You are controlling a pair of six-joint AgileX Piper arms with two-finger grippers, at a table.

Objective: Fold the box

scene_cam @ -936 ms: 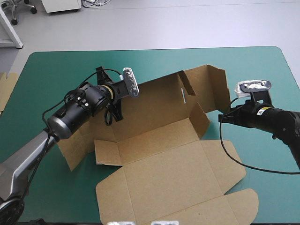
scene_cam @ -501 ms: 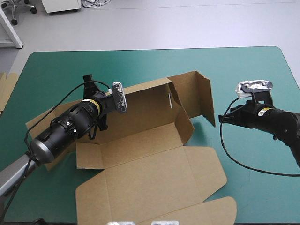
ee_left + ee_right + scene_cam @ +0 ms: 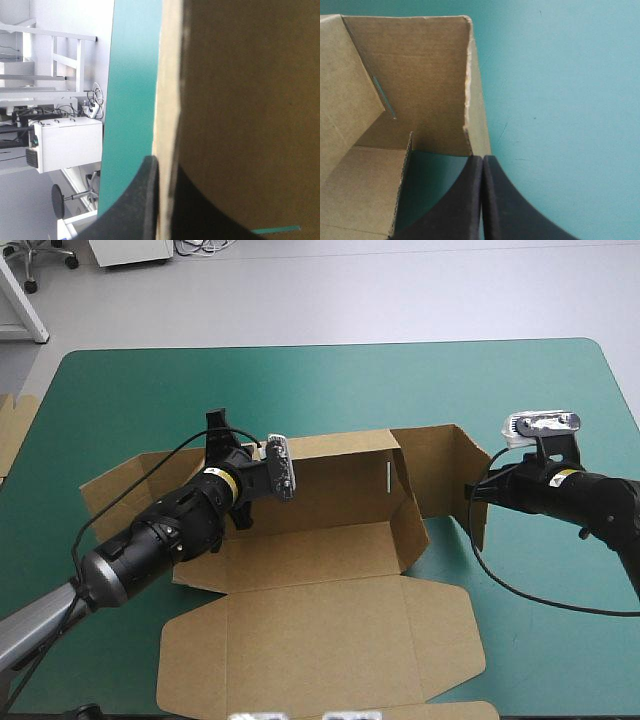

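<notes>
Left gripper (image 3: 165, 166): fingers all but closed, clamped on the box (image 3: 330, 542). In the left wrist view a board edge runs straight down between the two black fingers (image 3: 145, 200), one on each face of the sheet. In the high view the grip falls at the left part of the raised back wall (image 3: 330, 475).

Right gripper (image 3: 482, 159): fingers pressed together into one pointed arch. No board shows between them. The tip sits right at the lower corner of an upright brown flap (image 3: 479, 135), touching or just short of it; cannot tell which. In the high view this is the outermost panel at the box's right end.

Box: near the middle of the teal-green table (image 3: 450, 390), partly raised.
- Back wall stands along the far side.
- An end wall (image 3: 408, 515) stands at the right, leaning outward, with a further panel (image 3: 440, 468) folded round beyond it.
- The floor lies flat between the walls, bare board only.
- The left end panel (image 3: 120, 485) lies splayed out toward the table's left edge.
- The large lid (image 3: 320, 640) lies flat toward the near edge.

A strip of more board (image 3: 12, 435) shows at the table's left edge, well apart from the box.
</notes>
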